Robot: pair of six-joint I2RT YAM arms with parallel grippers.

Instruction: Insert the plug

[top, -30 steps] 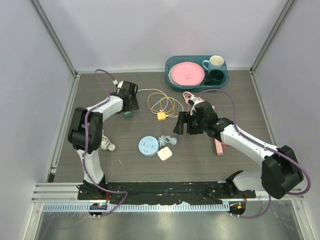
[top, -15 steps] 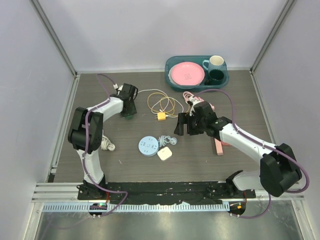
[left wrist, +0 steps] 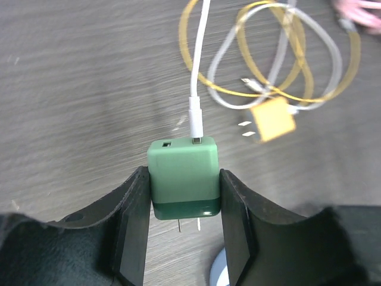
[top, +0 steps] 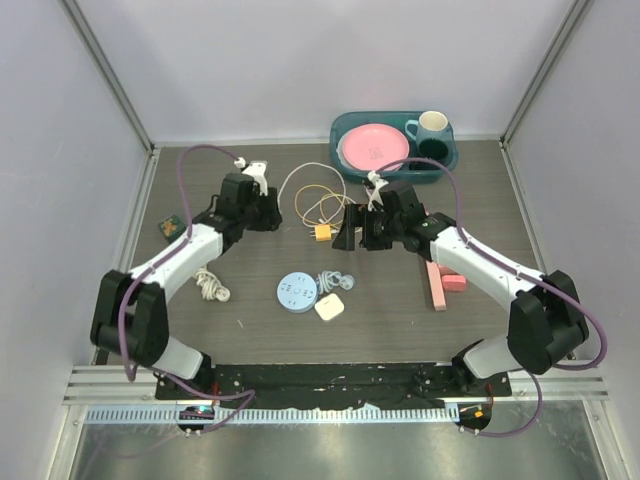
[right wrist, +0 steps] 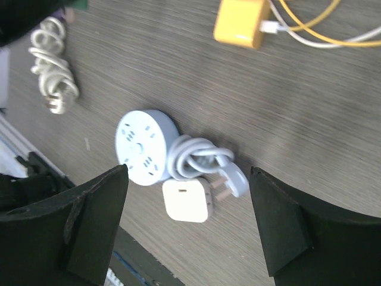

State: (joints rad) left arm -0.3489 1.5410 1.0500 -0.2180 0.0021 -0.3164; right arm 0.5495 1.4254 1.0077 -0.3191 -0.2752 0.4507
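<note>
My left gripper [left wrist: 184, 179] pinches the plug [left wrist: 182, 167], prongs pointing back at my wrist; the socket [top: 297, 292] lies that way too, while my right gripper [right wrist: 187, 171] is spread.

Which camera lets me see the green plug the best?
The left wrist view. The green plug fills the middle, pinched by the left gripper, with its prongs and white cable showing. In the top view the gripper hides it; the right wrist view misses it.
</note>
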